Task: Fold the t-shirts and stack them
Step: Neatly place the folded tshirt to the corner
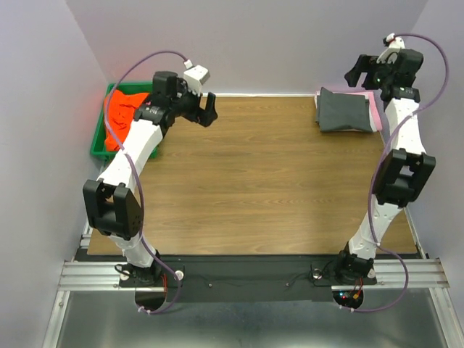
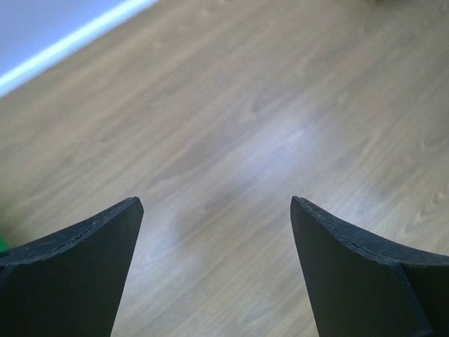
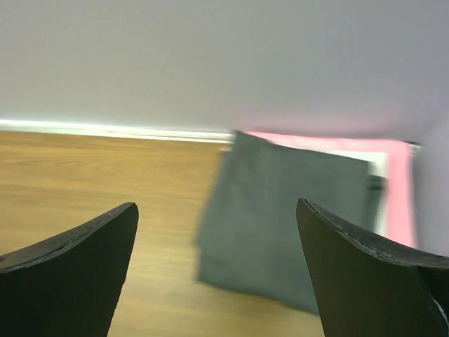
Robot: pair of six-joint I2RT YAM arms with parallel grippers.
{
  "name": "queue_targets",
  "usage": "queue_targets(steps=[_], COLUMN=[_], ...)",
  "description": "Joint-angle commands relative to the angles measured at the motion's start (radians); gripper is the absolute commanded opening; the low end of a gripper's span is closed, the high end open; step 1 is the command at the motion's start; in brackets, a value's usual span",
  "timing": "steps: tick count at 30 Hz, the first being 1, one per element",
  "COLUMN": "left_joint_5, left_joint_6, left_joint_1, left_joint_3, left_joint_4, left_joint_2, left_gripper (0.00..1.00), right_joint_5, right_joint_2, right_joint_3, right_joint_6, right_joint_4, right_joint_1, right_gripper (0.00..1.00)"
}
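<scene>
A folded charcoal grey t-shirt (image 1: 346, 110) lies on top of a stack at the table's far right corner, with a light pink t-shirt (image 1: 375, 110) showing under it. In the right wrist view the grey shirt (image 3: 287, 225) lies over a white layer (image 3: 377, 163) and the pink shirt (image 3: 400, 193). An orange-red t-shirt (image 1: 123, 114) lies crumpled in the green bin (image 1: 98, 141) at far left. My right gripper (image 1: 360, 72) is open and empty, raised above the stack. My left gripper (image 1: 208, 109) is open and empty over bare wood (image 2: 224, 140) beside the bin.
The wooden table (image 1: 254, 188) is bounded by lilac walls on the left, back and right. A white strip (image 2: 70, 45) runs along the back edge. Both arms' purple cables loop above them. The metal base rail (image 1: 246, 274) runs along the near edge.
</scene>
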Motion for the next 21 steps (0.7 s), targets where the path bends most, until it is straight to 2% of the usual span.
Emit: queue_targets(steps=[1,3,9,16,18,21], left_joint_5=[-0.020,-0.030,-0.076,-0.131,-0.145,-0.151], left_joint_6=[0.028,0.048,0.103,0.137,0.137,0.126], left_joint_1=[0.027,0.037,0.037,0.034,0.035,0.032], left_joint_3=[0.164,0.160,-0.028,-0.341,-0.381,-0.398], left_joint_4=[-0.076,-0.115,-0.130,-0.055,-0.038,-0.032], left_joint_2=[0.018,0.016,-0.040,-0.129,-0.148,-0.160], left_gripper=[0.99,0.99,0.99,0.99,0.99,0.99], right_joint_5=[-0.276,-0.295,-0.203,-0.077,-0.056,-0.028], right_joint_2=[-0.108,-0.145,-0.354,-0.573,-0.630,-0.674], right_joint_3=[-0.089,-0.121,-0.509,-0.888,-0.977,-1.024], right_joint_6=[0.174,0.146,-0.019,-0.125,-0.145,-0.161], right_joint_4=[-0.038,-0.162,-0.251,-0.251,-0.251,-0.251], right_joint_1=[0.005,0.036,0.175,0.315,0.324,0.326], right_gripper=[1.00,1.00,1.00,1.00,1.00,1.00])
